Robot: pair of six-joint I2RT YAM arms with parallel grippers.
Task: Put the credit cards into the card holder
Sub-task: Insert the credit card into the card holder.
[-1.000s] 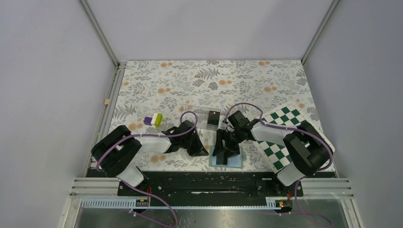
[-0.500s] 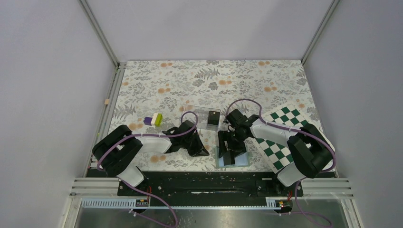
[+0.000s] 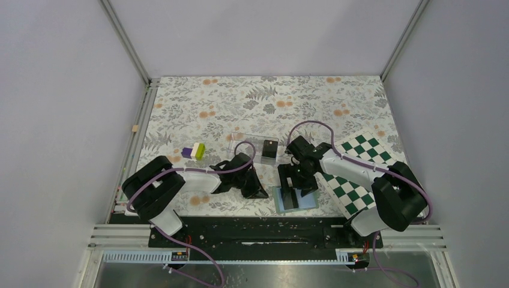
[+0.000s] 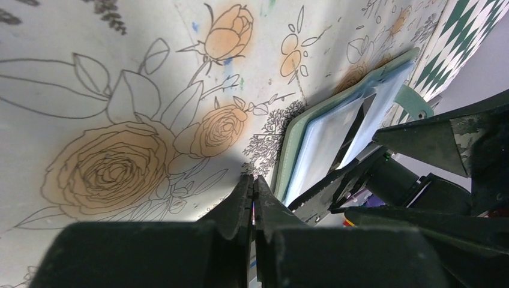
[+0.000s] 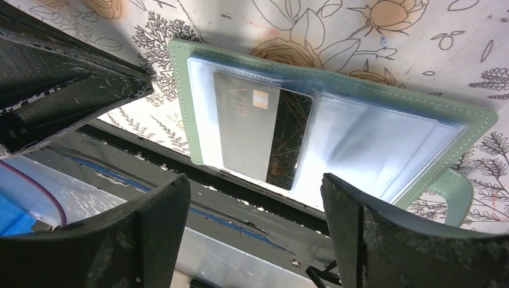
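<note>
The card holder (image 3: 306, 201) lies open near the table's front edge, its pale blue pockets facing up (image 5: 372, 129). A black credit card (image 5: 292, 141) with a small gold mark sits partly tucked in its left pocket, also seen from above (image 3: 289, 201). My right gripper (image 3: 297, 187) hovers just above the holder, open and holding nothing (image 5: 253, 183). My left gripper (image 3: 262, 194) is shut on nothing, its tip (image 4: 252, 180) on the mat just left of the holder (image 4: 324, 141). Another small black card-like piece (image 3: 270, 148) stands in the clear box.
The clear acrylic box (image 3: 252, 146) stands just behind both grippers. A green-and-white chequered board (image 3: 354, 174) lies to the right, under the right arm. A purple, white and green block (image 3: 194, 151) sits to the left. The table's black front rail (image 5: 252, 207) runs right beside the holder.
My right gripper has opened wider and moved slightly right, still over the card holder, leaving the card in its pocket. The holder has slid slightly right, and the left gripper has edged towards it.
</note>
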